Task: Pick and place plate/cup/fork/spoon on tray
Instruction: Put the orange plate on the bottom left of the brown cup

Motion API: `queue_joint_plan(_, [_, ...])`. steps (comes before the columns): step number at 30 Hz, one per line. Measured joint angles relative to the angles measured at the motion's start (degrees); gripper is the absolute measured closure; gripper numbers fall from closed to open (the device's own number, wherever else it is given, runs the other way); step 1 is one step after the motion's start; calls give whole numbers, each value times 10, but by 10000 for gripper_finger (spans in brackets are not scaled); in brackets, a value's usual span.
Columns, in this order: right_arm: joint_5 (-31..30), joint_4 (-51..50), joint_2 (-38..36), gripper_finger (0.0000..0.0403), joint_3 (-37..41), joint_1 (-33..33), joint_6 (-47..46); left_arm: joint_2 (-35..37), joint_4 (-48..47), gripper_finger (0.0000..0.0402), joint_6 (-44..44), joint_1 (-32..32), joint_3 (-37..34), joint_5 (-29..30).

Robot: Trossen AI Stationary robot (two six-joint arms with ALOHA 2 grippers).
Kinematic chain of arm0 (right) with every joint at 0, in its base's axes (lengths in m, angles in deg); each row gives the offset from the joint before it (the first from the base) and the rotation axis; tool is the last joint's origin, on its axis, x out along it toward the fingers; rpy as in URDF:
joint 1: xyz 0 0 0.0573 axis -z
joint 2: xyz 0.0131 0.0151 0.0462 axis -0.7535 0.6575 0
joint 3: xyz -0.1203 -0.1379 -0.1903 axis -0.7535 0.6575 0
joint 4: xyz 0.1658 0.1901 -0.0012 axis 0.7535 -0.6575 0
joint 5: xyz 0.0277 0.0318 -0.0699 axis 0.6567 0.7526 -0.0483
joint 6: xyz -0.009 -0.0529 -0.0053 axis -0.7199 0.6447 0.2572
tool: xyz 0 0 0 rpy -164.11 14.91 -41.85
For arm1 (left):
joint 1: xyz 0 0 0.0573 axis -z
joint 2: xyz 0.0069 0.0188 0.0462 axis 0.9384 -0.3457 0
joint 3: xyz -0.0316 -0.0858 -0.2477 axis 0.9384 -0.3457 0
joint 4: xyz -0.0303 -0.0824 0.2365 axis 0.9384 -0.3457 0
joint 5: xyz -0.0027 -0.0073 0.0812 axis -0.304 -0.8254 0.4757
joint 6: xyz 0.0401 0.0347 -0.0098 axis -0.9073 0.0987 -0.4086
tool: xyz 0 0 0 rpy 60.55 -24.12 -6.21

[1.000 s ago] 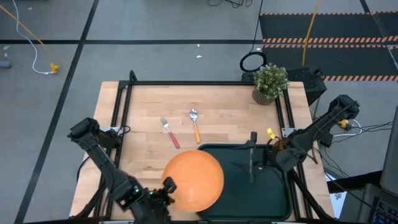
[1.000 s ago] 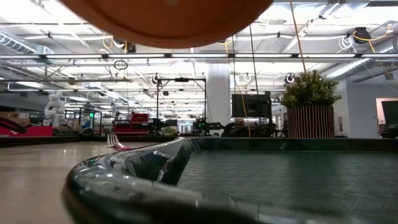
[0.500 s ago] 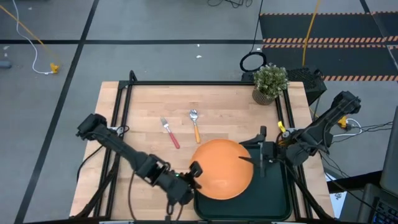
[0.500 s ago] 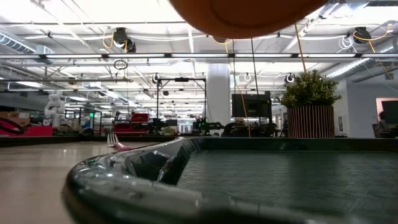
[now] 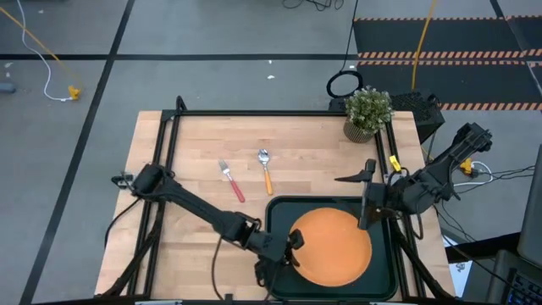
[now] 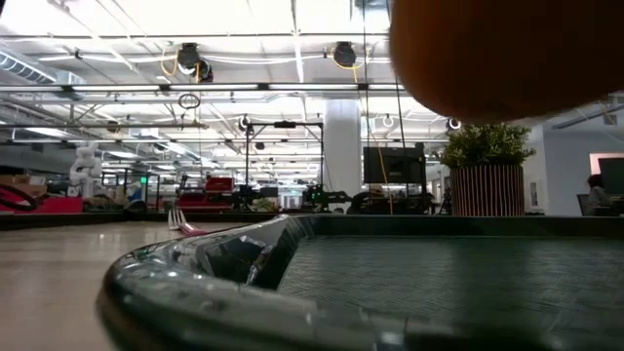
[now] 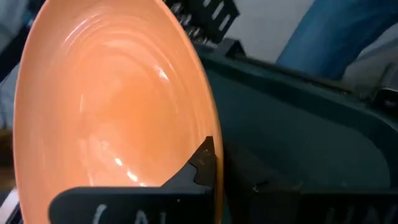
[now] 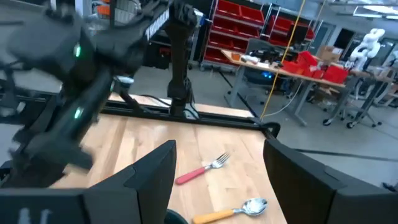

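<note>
The orange plate (image 5: 332, 246) hangs over the dark tray (image 5: 279, 205). In the low view its underside (image 6: 507, 49) is well above the tray floor (image 6: 409, 273). My left gripper (image 5: 292, 252) is shut on the plate's left rim. My right gripper (image 5: 362, 191) is open and empty above the tray's far right part. The fork (image 5: 230, 181) and the spoon (image 5: 266, 169) lie side by side on the wood beyond the tray's far left corner. They also show in the right wrist view, the fork (image 8: 202, 169) and the spoon (image 8: 230, 211). The cup is out of view. My left gripper pinches the plate's rim (image 7: 208, 134) on the side toward the table's left edge. One finger (image 7: 202, 163) lies on the upper face; the plate hides the other. The fingers come slanting down from the left. The plate is lifted clear above the tray, roughly level.
A potted green plant (image 5: 367, 112) stands at the table's far right corner. A black frame (image 5: 254, 113) runs along the table's far and side edges. Bare wood (image 5: 195, 229) lies left of the tray. My left arm (image 8: 93, 81) crosses the right wrist view.
My left gripper has carried the plate toward the table's right edge, from over the tray's near left corner to over the tray's middle. The plate has stayed lifted. My right gripper has drawn back a little toward the far right, still open.
</note>
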Motion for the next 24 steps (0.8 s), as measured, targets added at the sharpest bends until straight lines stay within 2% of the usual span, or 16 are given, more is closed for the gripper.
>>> queue_joint_plan(7, [2, -1, -18, 167, 0, 0, 15, -58, 26, 395, -28, -19, 0, -12])
queue_joint_plan(12, [1, -2, -20, 167, 0, 0, 38, -74, 49, 383, -28, -34, 0, -18])
queue_joint_plan(19, [2, -3, -20, 167, 0, 0, 34, -95, 45, 395, -34, -44, -1, -46])
queue_joint_plan(24, [3, -4, -20, 167, 0, 0, 33, -105, 78, 373, -41, -46, 0, -42])
